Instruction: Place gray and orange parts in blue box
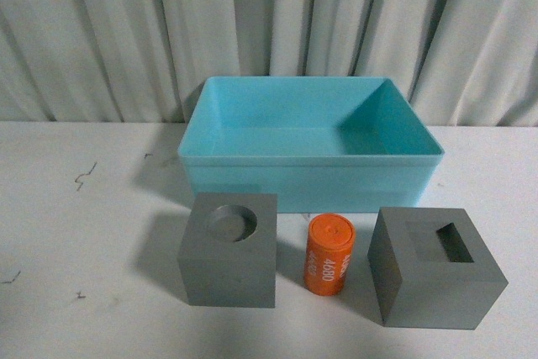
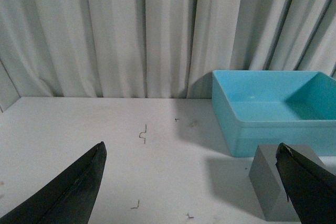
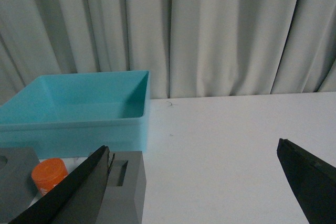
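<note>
The blue box (image 1: 311, 176) stands empty on the white table, in front of the curtain. Before it sit a gray cube with a round recess (image 1: 229, 250), an orange cylinder with white digits (image 1: 329, 256) standing on its end, and a gray cube with a rectangular recess (image 1: 437, 268). Neither gripper shows in the front view. My left gripper (image 2: 189, 153) is open above bare table, with the round-recess cube (image 2: 270, 184) beside one finger and the box (image 2: 273, 111) beyond. My right gripper (image 3: 194, 153) is open, the rectangular-recess cube (image 3: 126, 187) beside one finger, the cylinder (image 3: 50, 176) and the box (image 3: 79, 114) farther off.
A pale pleated curtain (image 1: 269, 31) closes off the back of the table. Small dark scuff marks (image 1: 84, 176) dot the white tabletop left of the box. Bare table (image 3: 231, 145) stretches right of the rectangular-recess cube.
</note>
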You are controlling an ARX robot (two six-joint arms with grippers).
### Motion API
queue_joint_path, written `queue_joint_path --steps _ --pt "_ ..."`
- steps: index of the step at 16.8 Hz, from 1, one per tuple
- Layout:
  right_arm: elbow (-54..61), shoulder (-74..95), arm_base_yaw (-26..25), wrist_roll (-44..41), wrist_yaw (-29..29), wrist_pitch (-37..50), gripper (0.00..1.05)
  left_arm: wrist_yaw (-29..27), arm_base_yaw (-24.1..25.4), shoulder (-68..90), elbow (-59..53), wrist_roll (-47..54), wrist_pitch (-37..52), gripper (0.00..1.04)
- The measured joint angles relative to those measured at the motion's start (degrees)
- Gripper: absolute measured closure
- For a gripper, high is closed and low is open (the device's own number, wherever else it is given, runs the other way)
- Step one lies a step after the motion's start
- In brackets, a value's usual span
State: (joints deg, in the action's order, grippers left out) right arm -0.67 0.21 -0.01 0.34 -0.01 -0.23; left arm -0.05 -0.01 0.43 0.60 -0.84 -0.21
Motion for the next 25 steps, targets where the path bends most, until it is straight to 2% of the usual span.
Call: queue_joint_path --steps 10,11,12,13,14,15,16,18,21,25 --pt "0.00 0.00 0.00 0.00 0.00 0.00 0.06 0.02 0.00 0.00 0.00 0.00 0.02 0.07" --pt "-2.27 1.99 -0.20 1.20 0.26 -7.41 0.06 0.00 0.00 0.00 0.00 0.00 0.00 0.07" --pt "-6.95 11.72 -2.03 2.43 -1.07 -14.75 0.06 0.00 0.00 0.00 0.00 0.00 0.00 0.07" --pt "-11.06 21.92 -4.79 2.62 -3.19 -14.27 0.06 0.00 0.00 0.00 0.00 0.00 0.04 0.07" --pt "-15.78 31.56 -6.01 1.86 -6.73 -8.57 0.06 0.00 0.00 0.00 0.00 0.00 -0.02 0.07" --pt "-20.09 38.80 -5.49 -0.39 -10.29 -4.11 0.06 0.07 0.00 0.00 0.00 0.02 0.02 0.07" --pt "-23.82 47.74 -4.04 -3.43 -11.50 0.66 0.06 0.02 0.00 0.00 0.00 0.00 0.02 0.07" --pt "-24.22 59.39 -1.40 -6.34 -9.81 6.29 0.06 0.04 0.00 0.00 0.00 0.00 0.00 0.07" --pt "-24.81 73.33 -0.35 -5.22 -7.61 15.85 0.06 0.02 0.00 0.00 0.00 0.00 0.00 0.07" --pt "-26.77 82.53 2.38 -1.62 -5.60 20.65 0.06 0.02 0.00 0.00 0.00 0.00 0.02 0.07"
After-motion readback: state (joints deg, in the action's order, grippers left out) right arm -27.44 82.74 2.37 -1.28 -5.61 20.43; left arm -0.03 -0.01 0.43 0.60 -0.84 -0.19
